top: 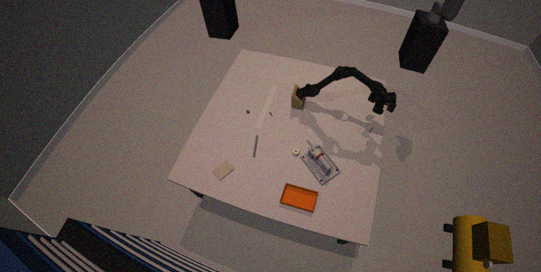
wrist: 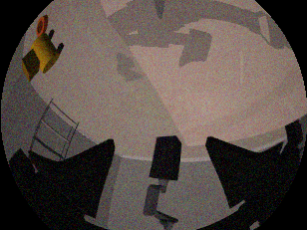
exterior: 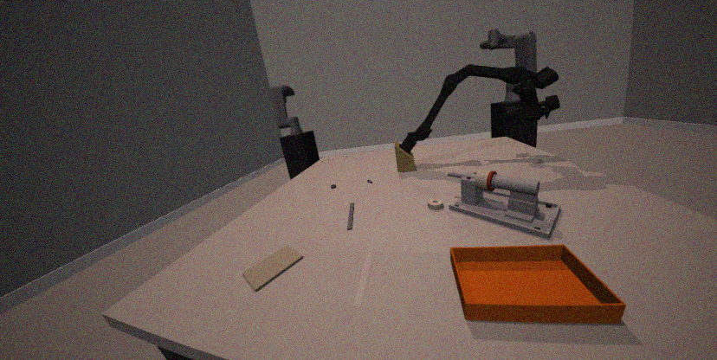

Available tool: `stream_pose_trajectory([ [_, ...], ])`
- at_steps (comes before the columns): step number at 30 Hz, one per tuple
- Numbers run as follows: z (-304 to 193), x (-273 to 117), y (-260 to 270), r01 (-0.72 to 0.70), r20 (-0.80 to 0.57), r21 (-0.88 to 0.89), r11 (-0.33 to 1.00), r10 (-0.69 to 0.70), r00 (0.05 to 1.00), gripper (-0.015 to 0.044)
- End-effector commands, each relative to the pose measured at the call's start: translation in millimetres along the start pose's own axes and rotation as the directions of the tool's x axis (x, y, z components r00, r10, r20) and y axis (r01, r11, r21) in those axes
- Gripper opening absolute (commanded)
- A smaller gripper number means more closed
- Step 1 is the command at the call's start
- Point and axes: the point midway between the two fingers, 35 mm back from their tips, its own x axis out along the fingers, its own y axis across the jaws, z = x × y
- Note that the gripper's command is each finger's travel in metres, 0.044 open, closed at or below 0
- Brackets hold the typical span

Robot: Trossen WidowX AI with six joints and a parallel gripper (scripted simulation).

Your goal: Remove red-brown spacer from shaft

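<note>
The grey fixture (top: 321, 163) stands on the table's near right part, and it also shows in the exterior view (exterior: 504, 202). Its shaft (exterior: 459, 176) runs through a small support into the big housing (exterior: 516, 184). The red-brown spacer (exterior: 490, 180) sits on the shaft next to the housing and also shows from above (top: 319, 153). A cream spacer (exterior: 435, 203) lies on the table beside the fixture. My gripper (exterior: 546, 93) (top: 383, 106) is open and empty, high above the table's far right edge, far from the fixture. The wrist view shows the table, the floor, a black pedestal and something yellow.
An orange tray (exterior: 534, 282) sits near the front edge. A beige plate (exterior: 272, 266), a grey bar (exterior: 350, 215) and small dark bits (top: 247, 111) lie to the left. My arm's tan base (top: 296, 99) stands mid-table at the back. Black pedestals (top: 423, 40) stand on the floor.
</note>
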Motion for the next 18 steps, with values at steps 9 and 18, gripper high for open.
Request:
stream_pose_trajectory([
  [9,167.6,-37.3,26.4,-0.08,0.196,-0.43,0.899,0.18,0.964,0.044],
  [18,266.7,-101.0,13.1,0.003,0.326,-0.671,0.742,0.292,0.899,0.044],
])
